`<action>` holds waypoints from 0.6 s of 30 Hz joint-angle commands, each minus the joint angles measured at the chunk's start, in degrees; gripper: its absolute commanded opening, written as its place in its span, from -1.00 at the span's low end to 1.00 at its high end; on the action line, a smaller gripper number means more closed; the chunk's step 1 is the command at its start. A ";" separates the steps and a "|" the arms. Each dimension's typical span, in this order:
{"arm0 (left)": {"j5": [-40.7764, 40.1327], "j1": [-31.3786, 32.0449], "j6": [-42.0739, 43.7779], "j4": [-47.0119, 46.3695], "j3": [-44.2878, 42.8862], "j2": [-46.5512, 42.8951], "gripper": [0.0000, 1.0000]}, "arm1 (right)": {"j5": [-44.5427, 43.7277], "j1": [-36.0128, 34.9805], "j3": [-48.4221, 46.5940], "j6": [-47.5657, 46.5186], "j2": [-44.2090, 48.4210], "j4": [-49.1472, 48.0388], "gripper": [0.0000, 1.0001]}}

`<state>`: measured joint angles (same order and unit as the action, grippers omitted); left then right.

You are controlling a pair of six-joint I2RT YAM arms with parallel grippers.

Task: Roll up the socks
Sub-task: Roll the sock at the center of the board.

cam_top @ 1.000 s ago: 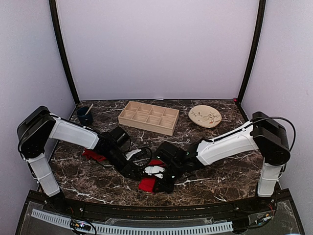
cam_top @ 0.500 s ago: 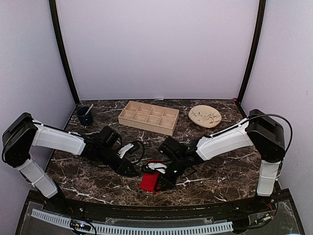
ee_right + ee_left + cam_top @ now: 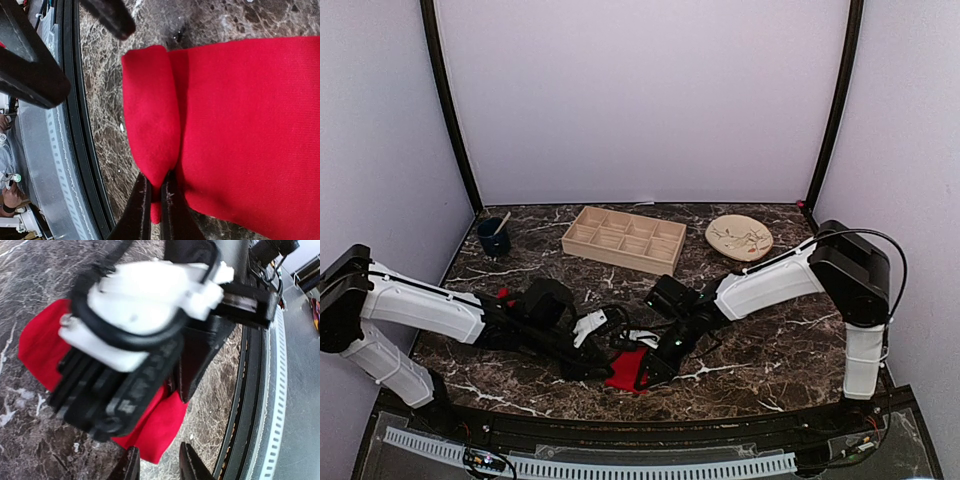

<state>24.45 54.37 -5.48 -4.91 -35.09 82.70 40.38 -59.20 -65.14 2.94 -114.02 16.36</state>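
Note:
One of the red socks point(image 3: 240, 125) lies flat on the marble near the table's front edge, seen also as the sock point(image 3: 623, 372). My right gripper point(image 3: 157, 175) is shut on a folded-over edge of this sock point(image 3: 150, 115); in the top view the right gripper point(image 3: 645, 372) is low over the sock. My left gripper point(image 3: 158, 452) is open, its fingertips point(image 3: 131, 466) either side of the sock's near corner point(image 3: 155, 435) without pinching it. A second red sock point(image 3: 505, 297) peeks out from under the left arm, mostly hidden.
A wooden compartment tray point(image 3: 624, 240) stands at the back centre, a beige plate point(image 3: 739, 238) at the back right, and a dark cup with a spoon point(image 3: 493, 238) at the back left. The black front rail point(image 3: 620, 430) runs close in front of both grippers.
The left gripper has risen a little and is at the sock's near corner. The right gripper has kept its hold and stayed nearly in place.

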 commanded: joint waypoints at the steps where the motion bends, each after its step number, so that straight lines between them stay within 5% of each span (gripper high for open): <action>1: -3.47 1.61 2.75 -0.44 0.36 0.50 -0.43 | 0.79 0.49 -0.51 0.35 -2.08 3.10 -0.91; 18: -6.07 6.42 9.17 2.43 -2.78 5.00 -0.42 | 2.35 0.59 -0.51 0.59 -3.04 3.37 -0.90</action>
<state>19.44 60.14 1.45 -3.40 -36.42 87.29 43.16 -58.85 -65.56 3.53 -114.98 17.15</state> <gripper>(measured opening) 0.291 0.054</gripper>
